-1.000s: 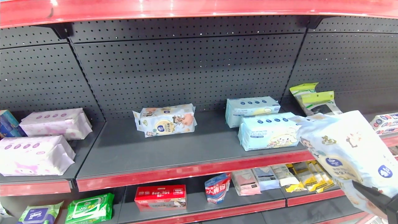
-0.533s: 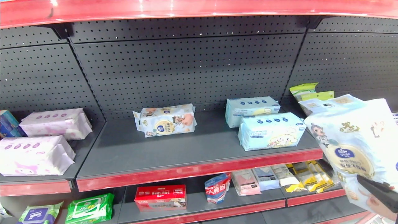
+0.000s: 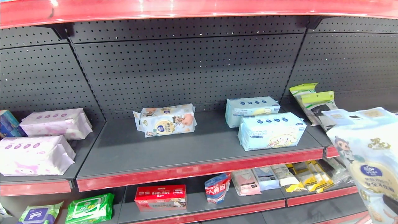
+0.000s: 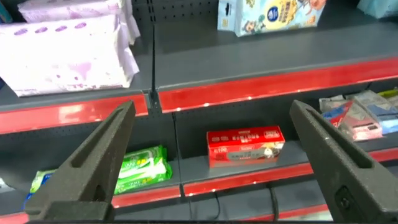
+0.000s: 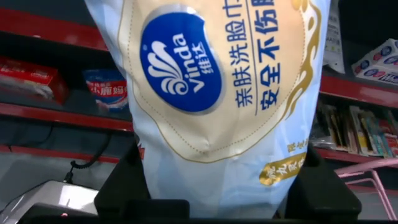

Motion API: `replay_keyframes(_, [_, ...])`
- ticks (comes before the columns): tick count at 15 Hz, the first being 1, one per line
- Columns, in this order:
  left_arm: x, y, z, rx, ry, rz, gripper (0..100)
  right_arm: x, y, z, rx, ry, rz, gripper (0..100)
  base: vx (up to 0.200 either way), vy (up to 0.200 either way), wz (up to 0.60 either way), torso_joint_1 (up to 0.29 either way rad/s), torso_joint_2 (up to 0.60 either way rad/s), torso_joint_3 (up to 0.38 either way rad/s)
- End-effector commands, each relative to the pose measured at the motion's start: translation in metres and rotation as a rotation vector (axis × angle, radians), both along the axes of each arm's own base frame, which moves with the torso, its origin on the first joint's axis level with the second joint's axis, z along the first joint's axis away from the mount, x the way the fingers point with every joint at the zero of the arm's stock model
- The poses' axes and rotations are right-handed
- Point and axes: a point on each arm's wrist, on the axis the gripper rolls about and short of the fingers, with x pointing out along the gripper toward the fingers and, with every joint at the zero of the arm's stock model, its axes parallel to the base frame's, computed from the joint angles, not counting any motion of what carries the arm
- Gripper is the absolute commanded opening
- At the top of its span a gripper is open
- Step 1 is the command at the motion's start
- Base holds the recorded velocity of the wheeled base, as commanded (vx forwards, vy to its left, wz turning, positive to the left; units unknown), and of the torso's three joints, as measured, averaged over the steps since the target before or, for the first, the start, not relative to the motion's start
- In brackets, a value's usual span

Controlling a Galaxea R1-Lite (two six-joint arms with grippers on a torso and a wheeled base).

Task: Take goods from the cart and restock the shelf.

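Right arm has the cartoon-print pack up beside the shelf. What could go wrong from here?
1. The right gripper pinches the soft cartoon-print pack near one end, so it may sag or slip out.
2. If it swings toward the matching pack, it could knock the front light blue pack or the green-topped pouches.

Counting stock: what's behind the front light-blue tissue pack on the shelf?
Another light-blue tissue pack lies right behind the front pack, before the perforated back panel. Its lower front is covered, so any gap between them is unseen.
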Motion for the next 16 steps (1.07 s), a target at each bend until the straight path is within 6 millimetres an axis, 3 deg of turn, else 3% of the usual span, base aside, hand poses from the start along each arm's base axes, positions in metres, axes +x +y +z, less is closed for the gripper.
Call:
replay_keyframes(1, [0.003, 0.000, 0.001, 0.000, 0.033, 0.022, 100, 0.003, 0.000, 0.002, 0.004, 0.008, -0.001, 0, 0.000, 0.000, 0.00, 0.000, 0.00, 0.000])
replay_keyframes(2, [0.001, 0.000, 0.035, -0.009, -0.039, -0.001, 100, 0.007, 0.002, 0.003, 0.012, 0.027, 0.037, 0, 0.000, 0.000, 0.00, 0.000, 0.00, 0.000])
replay_keyframes(3, [0.013, 0.000, 0.086, -0.048, -0.041, -0.011, 100, 0.009, 0.002, 0.004, 0.018, 0.033, 0.061, 0, 0.000, 0.000, 0.00, 0.000, 0.00, 0.000])
replay_keyframes(4, [0.055, 0.001, 0.170, -0.191, -0.056, 0.077, 100, 0.015, 0.004, 0.007, 0.036, 0.050, 0.085, 0, 0.000, 0.000, 0.00, 0.000, 0.00, 0.000])
replay_keyframes(5, [0.069, 0.002, 0.180, -0.189, -0.035, 0.089, 100, 0.017, 0.004, 0.008, 0.045, 0.051, 0.085, 0, 0.000, 0.000, 0.00, 0.000, 0.00, 0.000])
replay_keyframes(9, [0.171, 0.008, 0.140, -0.181, 0.285, 0.096, 100, 0.043, 0.002, 0.023, 0.033, 0.015, -0.043, 0, 0.000, 0.000, 0.00, 0.000, 0.00, 0.000])
replay_keyframes(10, [0.190, 0.010, 0.129, -0.179, 0.325, 0.101, 100, 0.046, 0.001, 0.025, 0.032, 0.014, -0.074, 0, 0.000, 0.000, 0.00, 0.000, 0.00, 0.000])
replay_keyframes(11, [0.222, 0.012, 0.114, -0.179, 0.314, 0.075, 100, 0.048, -0.001, 0.022, 0.035, 0.034, -0.102, 0, 0.000, 0.000, 0.00, 0.000, 0.00, 0.000])
replay_keyframes(12, [0.240, 0.012, 0.103, -0.171, 0.307, 0.023, 100, 0.049, -0.002, 0.021, 0.035, 0.041, -0.113, 0, 0.000, 0.000, 0.00, 0.000, 0.00, 0.000])
replay_keyframes(13, [0.266, 0.019, 0.088, -0.129, 0.279, -0.139, 100, 0.050, -0.002, 0.020, 0.032, 0.051, -0.111, 0, 0.000, 0.000, 0.00, 0.000, 0.00, 0.000])
replay_keyframes(16, [0.300, 0.044, 0.051, 0.030, 0.248, -0.480, 100, 0.056, -0.003, 0.021, 0.029, 0.067, -0.118, 0, 0.000, 0.000, 0.00, 0.000, 0.00, 0.000])
